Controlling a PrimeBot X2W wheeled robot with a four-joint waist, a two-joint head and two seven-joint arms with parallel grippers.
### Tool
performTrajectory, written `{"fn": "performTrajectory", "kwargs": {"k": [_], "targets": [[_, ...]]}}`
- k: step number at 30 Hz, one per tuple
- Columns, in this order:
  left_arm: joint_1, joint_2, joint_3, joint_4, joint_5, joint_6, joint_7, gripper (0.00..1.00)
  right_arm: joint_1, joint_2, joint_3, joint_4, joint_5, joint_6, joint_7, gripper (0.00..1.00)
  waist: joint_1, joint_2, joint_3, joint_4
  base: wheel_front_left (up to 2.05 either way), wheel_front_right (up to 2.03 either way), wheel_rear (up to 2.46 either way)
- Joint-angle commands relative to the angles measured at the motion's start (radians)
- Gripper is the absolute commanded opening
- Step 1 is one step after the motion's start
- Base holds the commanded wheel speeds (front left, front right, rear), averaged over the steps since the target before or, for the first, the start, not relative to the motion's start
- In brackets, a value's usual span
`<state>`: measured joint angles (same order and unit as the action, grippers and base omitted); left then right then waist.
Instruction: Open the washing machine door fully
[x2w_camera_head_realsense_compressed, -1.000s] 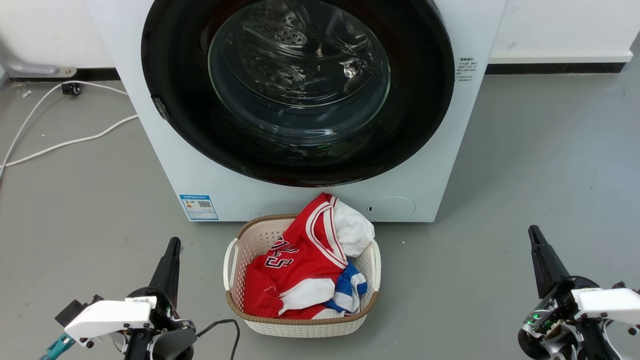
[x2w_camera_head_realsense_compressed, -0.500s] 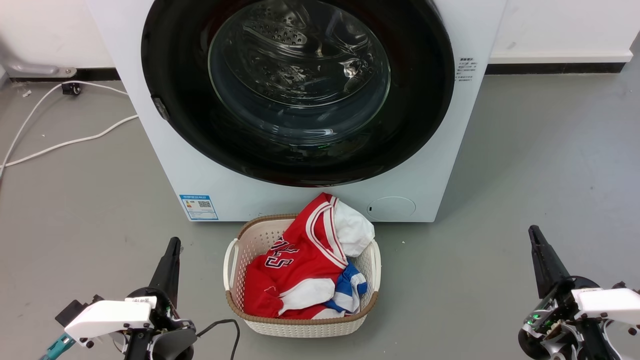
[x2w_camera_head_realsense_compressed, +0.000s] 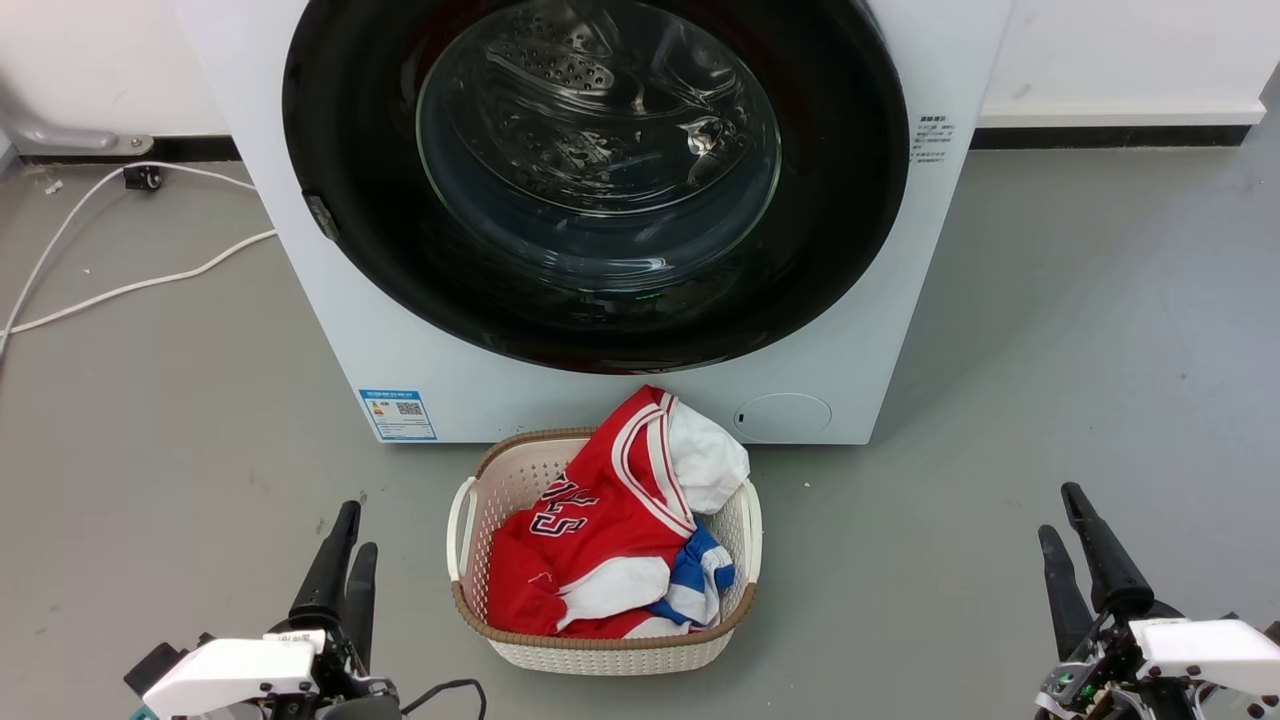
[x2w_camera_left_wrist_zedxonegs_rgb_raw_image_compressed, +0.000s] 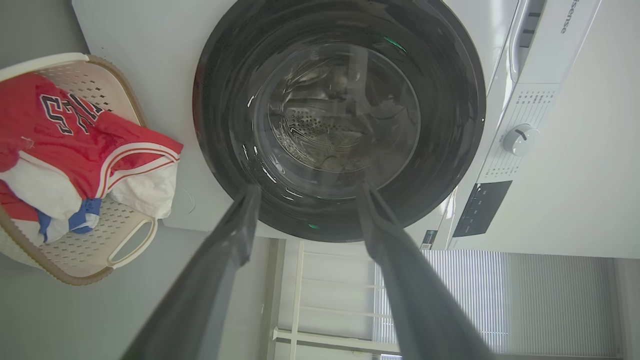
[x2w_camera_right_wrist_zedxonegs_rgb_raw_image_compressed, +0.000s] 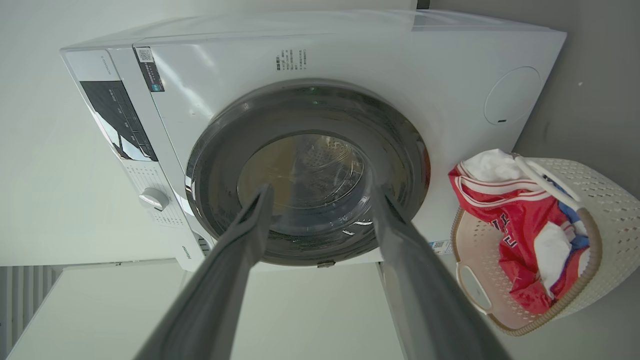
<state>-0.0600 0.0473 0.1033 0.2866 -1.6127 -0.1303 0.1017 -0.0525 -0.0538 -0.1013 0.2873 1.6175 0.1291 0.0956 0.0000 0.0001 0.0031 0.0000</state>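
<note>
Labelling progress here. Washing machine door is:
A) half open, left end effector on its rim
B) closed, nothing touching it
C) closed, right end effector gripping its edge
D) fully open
B: the washing machine door sits shut; left end effector and right end effector hang over the floor, short of it.

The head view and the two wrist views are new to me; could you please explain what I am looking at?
This is a two-armed wheeled robot facing a white washing machine. The wide picture comes from its head camera, looking down: left gripper at lower left, right gripper at lower right. The other two come from wrist cameras looking along each gripper's two dark fingers, so the room appears turned. The washing machine door, round and glossy black with a glass window, is shut. A basket with a red jersey stands on the grey floor before it. Both grippers are open, holding nothing.
</note>
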Motion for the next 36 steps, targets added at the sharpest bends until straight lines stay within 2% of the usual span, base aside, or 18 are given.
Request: {"fn": "performTrajectory", "kwargs": {"k": [1,6,12,28,36], "targets": [[-0.016,0.001,-0.001,-0.028,0.007,0.0,-0.01,1.0,-0.015,-0.002,0.002,-0.024,-0.015,0.001,-0.011,1.0,0.0,-0.0001,0.0,0.0,0.0,0.0,0.0],[-0.013,0.002,0.013,-0.043,0.066,0.004,-0.035,1.0,-0.007,-0.002,0.003,-0.054,-0.123,0.001,-0.035,1.0,0.0,-0.0001,0.001,0.0,0.0,0.0,0.0],[-0.012,0.002,0.01,-0.093,0.189,0.031,-0.063,1.0,0.003,-0.001,0.01,-0.102,-0.265,0.002,-0.063,1.0,0.0,-0.0001,0.004,-0.001,0.0,0.0,0.0],[0.017,0.008,-0.066,-0.172,0.616,0.116,-0.13,1.0,0.03,0.0,0.061,-0.212,-0.677,0.002,-0.129,1.0,0.0,-0.0001,0.005,0.0,0.0,0.0,0.0],[0.021,0.03,-0.119,-0.184,0.766,0.165,-0.159,1.0,0.047,0.0,0.085,-0.233,-0.847,0.002,-0.157,1.0,0.0,-0.0001,0.006,0.0,0.0,0.0,0.0]]}}
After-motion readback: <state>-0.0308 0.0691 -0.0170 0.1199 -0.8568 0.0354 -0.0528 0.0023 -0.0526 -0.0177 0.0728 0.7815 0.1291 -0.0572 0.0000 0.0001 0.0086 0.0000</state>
